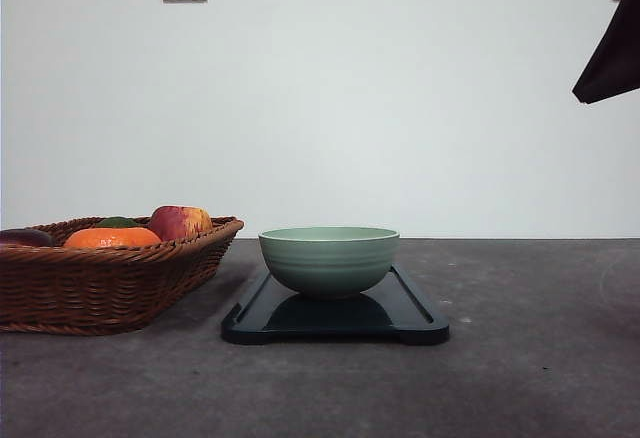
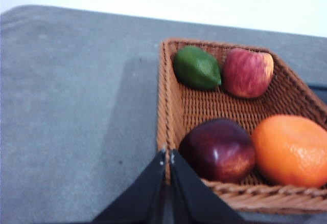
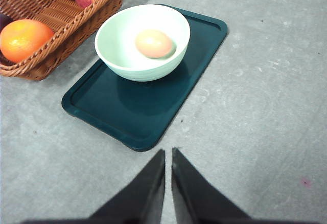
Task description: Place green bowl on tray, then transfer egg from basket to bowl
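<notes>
The green bowl (image 1: 329, 259) (image 3: 142, 41) stands upright on the dark tray (image 1: 410, 313) (image 3: 143, 111), toward its basket end. A tan egg (image 3: 154, 43) lies inside the bowl. The wicker basket (image 1: 100, 283) (image 2: 189, 106) (image 3: 56, 14) sits left of the tray, close beside it. My right gripper (image 3: 168, 153) hovers above the table near the tray's edge, fingers shut with nothing between them. My left gripper (image 2: 167, 155) hangs over the basket's rim, shut and empty, next to a dark red fruit.
In the basket lie an orange (image 2: 291, 150) (image 1: 111, 238) (image 3: 23, 39), a red apple (image 2: 248, 72) (image 1: 180, 222), a green lime (image 2: 196, 68) and a dark red fruit (image 2: 218, 150). Bare grey table (image 1: 540, 358) stretches right of the tray. A dark arm part (image 1: 612, 53) hangs at upper right.
</notes>
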`<state>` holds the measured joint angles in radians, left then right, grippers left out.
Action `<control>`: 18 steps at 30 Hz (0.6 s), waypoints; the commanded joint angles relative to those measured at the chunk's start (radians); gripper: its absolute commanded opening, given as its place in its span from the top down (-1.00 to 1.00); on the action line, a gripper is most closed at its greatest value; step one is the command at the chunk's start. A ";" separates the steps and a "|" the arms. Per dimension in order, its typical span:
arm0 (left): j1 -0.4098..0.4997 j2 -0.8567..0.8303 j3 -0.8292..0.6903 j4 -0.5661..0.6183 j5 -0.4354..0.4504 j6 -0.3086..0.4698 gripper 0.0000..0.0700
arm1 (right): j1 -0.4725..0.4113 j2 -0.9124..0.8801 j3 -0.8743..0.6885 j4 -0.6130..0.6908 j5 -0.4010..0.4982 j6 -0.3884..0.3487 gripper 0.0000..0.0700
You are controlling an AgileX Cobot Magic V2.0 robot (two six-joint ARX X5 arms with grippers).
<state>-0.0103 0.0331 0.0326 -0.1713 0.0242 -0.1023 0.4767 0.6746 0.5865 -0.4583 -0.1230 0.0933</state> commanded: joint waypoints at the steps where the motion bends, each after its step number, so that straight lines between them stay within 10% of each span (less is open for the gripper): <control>1: 0.006 -0.018 -0.020 -0.003 -0.003 0.014 1.00 | 0.006 0.003 0.008 0.012 -0.001 -0.002 0.96; 18: 0.012 -0.028 -0.019 0.013 -0.003 0.036 1.00 | 0.006 0.003 0.008 0.012 0.000 -0.002 0.96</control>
<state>0.0006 0.0044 0.0326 -0.1742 0.0242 -0.0750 0.4767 0.6746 0.5865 -0.4583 -0.1234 0.0933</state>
